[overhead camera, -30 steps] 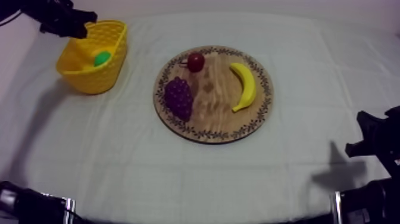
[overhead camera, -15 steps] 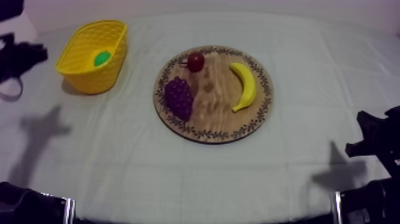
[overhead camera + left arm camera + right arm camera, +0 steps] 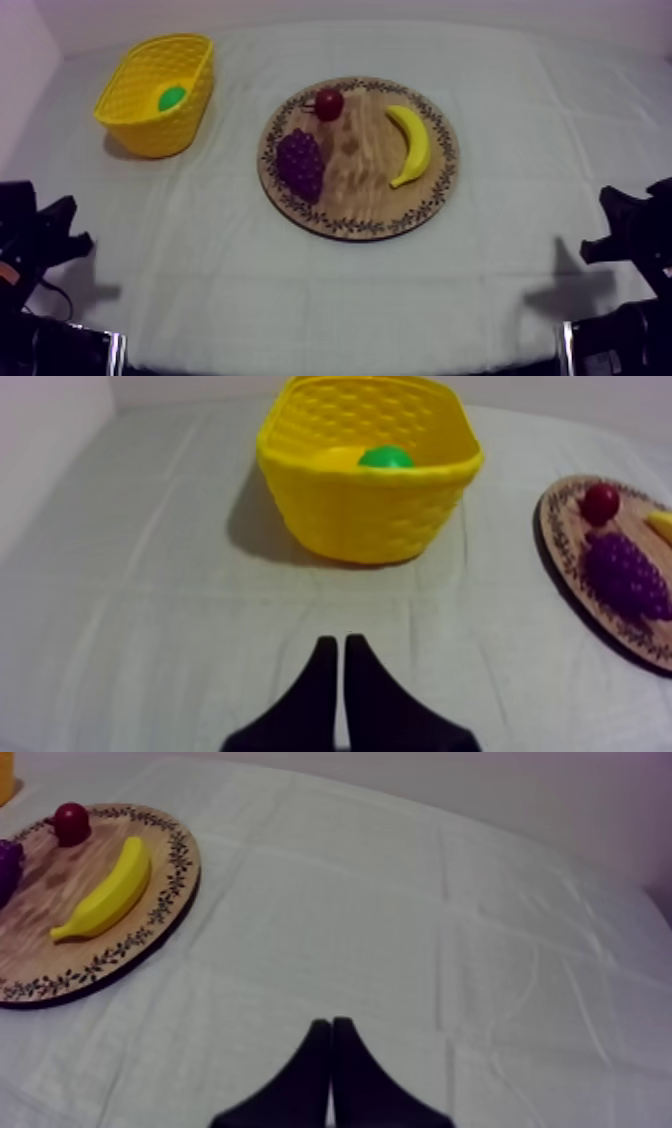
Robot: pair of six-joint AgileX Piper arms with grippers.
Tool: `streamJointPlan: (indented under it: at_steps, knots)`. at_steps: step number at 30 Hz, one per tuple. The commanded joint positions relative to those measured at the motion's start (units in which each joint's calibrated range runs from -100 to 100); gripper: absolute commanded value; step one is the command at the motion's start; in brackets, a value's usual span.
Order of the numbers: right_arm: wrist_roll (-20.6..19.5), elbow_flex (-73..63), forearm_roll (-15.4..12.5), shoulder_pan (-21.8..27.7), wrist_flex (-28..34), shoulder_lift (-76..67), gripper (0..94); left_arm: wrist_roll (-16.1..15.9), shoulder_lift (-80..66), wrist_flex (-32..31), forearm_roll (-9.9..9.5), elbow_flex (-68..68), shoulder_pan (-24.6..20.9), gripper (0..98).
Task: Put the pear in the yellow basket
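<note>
Cloth (image 3: 220,280): matt grey-white fabric, faintly creased.
Basket (image 3: 150,135): yellow plastic, moulded weave texture, slight sheen.
Board (image 3: 355,190): wood, grain visible, matt; dark pattern on rim.
Banana (image 3: 412,145): smooth, slight sheen, plastic-looking.
Small red fruit (image 3: 328,103): smooth, glossy highlight.
Grapes (image 3: 300,165): bumpy, dull purple.
Pear (image 3: 172,97): smooth green.
Left gripper (image 3: 335,644), right gripper (image 3: 331,1024): matt black, smooth.

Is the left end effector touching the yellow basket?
Apart. The left wrist view shows the left end effector, fingers together, with a stretch of bare cloth between it and the yellow basket.
</note>
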Motion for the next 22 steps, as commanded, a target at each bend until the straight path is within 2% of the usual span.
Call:
streamJointPlan:
  at_steps: [1,3,5,10,13,22]
  knots:
    - [-0.01,0.04,-0.02,-0.03,-0.02,0.01,0.3,-0.99,-6.41,1.95,0.19,0.15,-0.14,0.1]
    - [-0.01,0.04,-0.02,-0.03,-0.02,0.01,0.3,-1.42,-7.93,3.83,0.35,-0.14,-0.18,0.1]
    - [-0.02,0.04,-0.02,-0.03,-0.02,0.01,0.3,-0.53,-8.72,3.68,0.52,0.01,-0.18,0.1]
    - [-0.02,0.04,-0.02,-0.03,-0.02,0.01,0.3,5.56,-9.35,1.97,1.22,0.5,-0.19,0.1]
    - [-0.02,0.04,-0.02,-0.03,-0.02,0.01,0.3,7.93,-9.44,1.74,1.37,0.57,-0.19,0.1]
    - [-0.02,0.04,-0.02,-0.03,-0.02,0.01,0.3,7.96,-9.48,1.62,1.45,0.6,-0.19,0.1]
